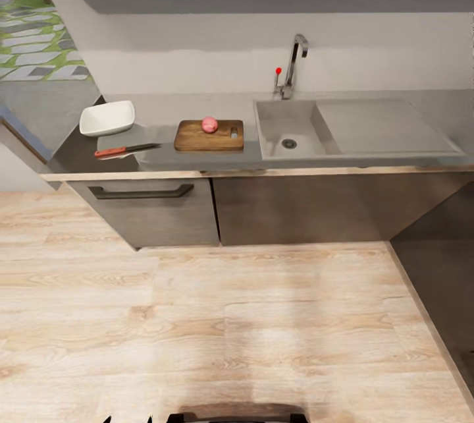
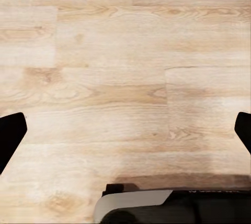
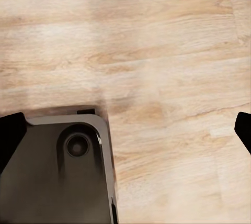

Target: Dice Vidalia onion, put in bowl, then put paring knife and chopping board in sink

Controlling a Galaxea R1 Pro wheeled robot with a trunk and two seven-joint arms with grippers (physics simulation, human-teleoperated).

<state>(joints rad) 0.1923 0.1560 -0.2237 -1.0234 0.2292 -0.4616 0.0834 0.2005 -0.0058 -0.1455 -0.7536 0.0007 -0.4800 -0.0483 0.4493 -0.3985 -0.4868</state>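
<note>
Kitchen render: grey surface (image 1: pixel 164 156) over dark cabinets, white wall behind, pale wood-plank floor (image 1: pixel 230 317) in front, a garden path showing past the wall at far left. Robot stands back from the cabinets with floor between — nothing within reach, I'd judge.

Onion (image 1: pixel 209 124) is whole, sitting on the board (image 1: pixel 197 141), just left of the sink (image 1: pixel 289 128). Sink basin looks empty apart from the drain. Knife (image 1: pixel 125 149) lies left of the board near the front edge, handle end at what looks like a pale plate. Bowl (image 1: pixel 107 118) is behind it, at the surface's left end.

Left pincer (image 2: pixel 125 130) — spread wide, nothing between the fingers, aimed at the floor above the base. Right pincer (image 3: pixel 125 130) — same, spread and empty.

Risks, my read:
- Onion is round and loose; nudging the board or a sloppy first cut could roll it off, into the sink or onto the floor.
- Knife is thin, lying flat near the edge — a bad approach could push it off.
- Driving in too far could hit the cabinets.
</note>
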